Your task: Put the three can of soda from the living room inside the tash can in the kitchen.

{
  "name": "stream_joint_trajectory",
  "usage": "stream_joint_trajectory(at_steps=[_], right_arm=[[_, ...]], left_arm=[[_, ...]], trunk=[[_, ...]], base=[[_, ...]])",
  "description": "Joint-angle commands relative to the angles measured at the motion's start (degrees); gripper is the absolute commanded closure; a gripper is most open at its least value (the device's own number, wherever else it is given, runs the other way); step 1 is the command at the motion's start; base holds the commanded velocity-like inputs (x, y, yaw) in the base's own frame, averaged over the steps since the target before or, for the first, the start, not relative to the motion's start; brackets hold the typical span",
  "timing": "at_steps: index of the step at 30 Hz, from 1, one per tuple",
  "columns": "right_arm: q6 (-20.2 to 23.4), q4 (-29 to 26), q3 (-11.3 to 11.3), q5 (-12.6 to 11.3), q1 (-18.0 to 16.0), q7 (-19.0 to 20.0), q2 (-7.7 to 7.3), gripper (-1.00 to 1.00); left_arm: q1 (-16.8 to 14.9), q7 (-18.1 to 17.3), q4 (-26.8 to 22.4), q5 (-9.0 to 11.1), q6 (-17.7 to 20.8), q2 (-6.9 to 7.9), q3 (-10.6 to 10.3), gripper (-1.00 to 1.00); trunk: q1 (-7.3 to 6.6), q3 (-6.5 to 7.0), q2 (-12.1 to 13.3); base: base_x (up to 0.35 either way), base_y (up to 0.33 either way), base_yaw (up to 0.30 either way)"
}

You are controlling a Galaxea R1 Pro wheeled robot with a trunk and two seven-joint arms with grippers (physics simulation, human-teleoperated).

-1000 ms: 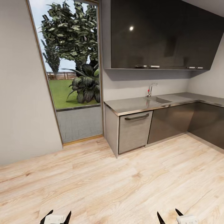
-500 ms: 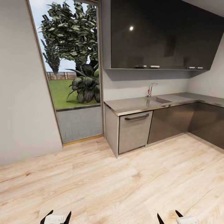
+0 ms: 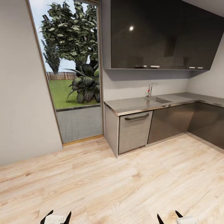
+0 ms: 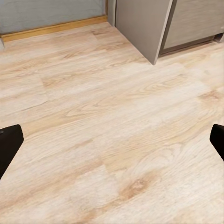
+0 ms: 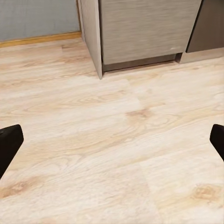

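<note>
Neither the soda cans nor the bin can be placed from these pictures, so the grippers come first. Low at the head view's bottom edge, the left gripper (image 3: 56,217) shows two black fingertips standing apart over the wooden floor (image 3: 124,183), with a pale body between them. The right gripper (image 3: 169,217) sits at the same edge toward the other side, its dark tips likewise apart. In the left wrist view the left gripper (image 4: 112,144) is spread wide, one black fingertip at each side edge of the picture and nothing held between them, just pale wood planks. The right wrist view gives the same for the right gripper (image 5: 112,144): fingers far apart, bare floor between.

Beyond the grippers the floor runs to a kitchen counter (image 3: 140,104) with a steel top, which turns a corner along the far right wall. A sink (image 3: 160,100) is set in the counter top with a tap (image 3: 151,89) behind it. Under the counter's near end is a pale grey drawer front (image 3: 134,130) with a dark bar handle; dark cabinet doors follow beside it. Dark wall cabinets (image 3: 161,34) hang above. Next to the counter's end stands a tall glass door (image 3: 73,71), showing grass, a leafy plant and trees outside.
</note>
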Motion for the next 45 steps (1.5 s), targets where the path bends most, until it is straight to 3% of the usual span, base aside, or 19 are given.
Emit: stream_joint_trajectory(at_steps=[1, 30, 45], right_arm=[[0.02, 0.01, 0.02, 0.02, 0.00, 0.02, 0.00, -1.00], [0.00, 0.06, 0.34, -0.44, -0.09, -0.09, 0.15, -1.00], [0.00, 0.06, 0.35, -0.02, -0.09, -0.51, 0.85, -1.00]], left_arm=[[0.00, 0.00, 0.00, -0.02, 0.00, 0.00, 0.00, -1.00], [0.00, 0.40, 0.26, -0.18, -0.18, 0.00, -0.01, -1.00], [0.00, 0.44, 0.26, -0.20, -0.18, -0.03, 0.01, -1.00]], trunk=[[0.00, 0.00, 0.00], [0.00, 0.00, 0.00], [0.00, 0.22, 0.00]], base=[[0.000, 0.000, 0.000], [0.000, 0.000, 0.001], [0.000, 0.000, 0.201]])
